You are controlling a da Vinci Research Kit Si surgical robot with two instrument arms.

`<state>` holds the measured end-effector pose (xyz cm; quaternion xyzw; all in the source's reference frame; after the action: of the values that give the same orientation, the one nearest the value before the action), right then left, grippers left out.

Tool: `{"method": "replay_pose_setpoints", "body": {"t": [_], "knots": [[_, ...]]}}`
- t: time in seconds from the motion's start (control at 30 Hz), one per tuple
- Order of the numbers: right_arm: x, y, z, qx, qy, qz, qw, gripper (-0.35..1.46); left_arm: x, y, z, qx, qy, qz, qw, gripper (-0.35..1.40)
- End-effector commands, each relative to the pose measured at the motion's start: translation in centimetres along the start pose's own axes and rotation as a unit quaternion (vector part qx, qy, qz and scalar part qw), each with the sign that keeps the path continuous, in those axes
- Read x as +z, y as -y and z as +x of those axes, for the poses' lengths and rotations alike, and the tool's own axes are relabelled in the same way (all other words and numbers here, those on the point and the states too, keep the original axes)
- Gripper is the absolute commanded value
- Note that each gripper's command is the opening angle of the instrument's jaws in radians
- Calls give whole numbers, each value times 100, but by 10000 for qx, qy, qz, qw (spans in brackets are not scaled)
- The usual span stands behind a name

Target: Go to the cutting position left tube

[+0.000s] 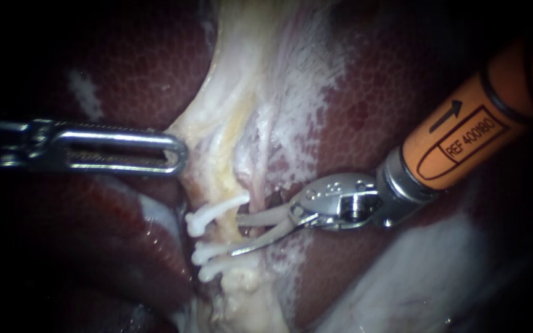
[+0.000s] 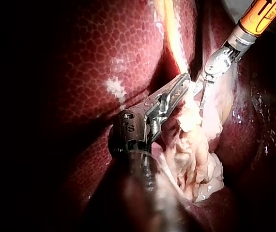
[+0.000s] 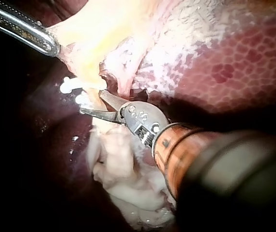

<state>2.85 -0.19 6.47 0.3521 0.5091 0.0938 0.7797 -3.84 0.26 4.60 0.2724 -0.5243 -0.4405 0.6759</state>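
Observation:
A pale strand of tissue (image 1: 229, 123) runs down between lobes of the dark red liver (image 1: 124, 61). Lower down it narrows to a tube (image 1: 222, 233) crossed by three white clips: one (image 1: 214, 213) above, two (image 1: 208, 251) below. My right instrument (image 1: 235, 234), on an orange shaft, holds its two thin blades open, one on each side of the tube between the upper clip and the lower pair. The same open blades (image 3: 92, 102) show beside the clips (image 3: 70, 87) in the right wrist view. My left instrument (image 1: 177, 154) has its slotted jaws shut on the pale strand's edge (image 2: 189, 104), holding it aside.
Liver lobes close in on both sides of the strand. A loose pale lump of tissue (image 2: 196, 154) lies below the clips, under the right instrument's shaft (image 3: 176, 150). A whitish film (image 1: 303, 74) covers the liver to the strand's right, and a blurred pale patch (image 1: 414, 271) lies under the orange shaft.

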Motion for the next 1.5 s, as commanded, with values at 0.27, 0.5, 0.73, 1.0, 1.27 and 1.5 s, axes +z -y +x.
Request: {"method": "replay_pose_setpoints", "body": {"t": [0.27, 0.5, 0.73, 1.0, 1.27, 1.5], "knots": [[14, -4, 7, -9, -2, 22, 10000, 33, 1, 0, 0, -1, 1, -2, 10000, -35], [22, -5, 13, -16, -4, 33, 10000, 32, 2, 0, 0, -2, 2, -4, 10000, -35], [24, -5, 14, -22, -4, 44, 10000, 28, 2, 0, 0, -1, 2, -6, 10000, -35], [24, -4, 15, -29, -3, 56, 10000, 26, 3, 0, 0, 0, 2, -4, 10000, -35], [22, 2, 15, -49, 1, 94, 9999, 26, 2, -5, 0, 1, -1, 1, 10000, -35], [18, 6, 15, -64, 5, 125, 9999, 26, 1, -13, 1, 1, 3, -10, 10000, -35]]}}
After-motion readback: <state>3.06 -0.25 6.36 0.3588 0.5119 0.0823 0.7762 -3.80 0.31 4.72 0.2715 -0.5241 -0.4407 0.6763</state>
